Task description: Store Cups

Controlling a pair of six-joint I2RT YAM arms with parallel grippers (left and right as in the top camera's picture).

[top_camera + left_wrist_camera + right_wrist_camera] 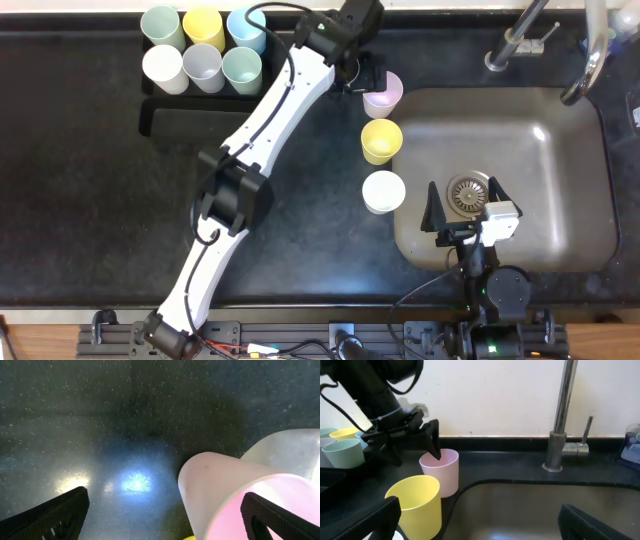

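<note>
While the right gripper (464, 206) hangs spread and empty, the left gripper (162, 501) gapes wide, unclamped — one finger over the pink cup (225, 490).

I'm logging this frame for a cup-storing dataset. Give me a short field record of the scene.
left end effector: open, one finger inside pink cup
right end effector: open, above sink
along sink edge: pink cup, yellow cup, white cup, all upright
tray: six cups, upright

No legible text, labels or numbers
</note>
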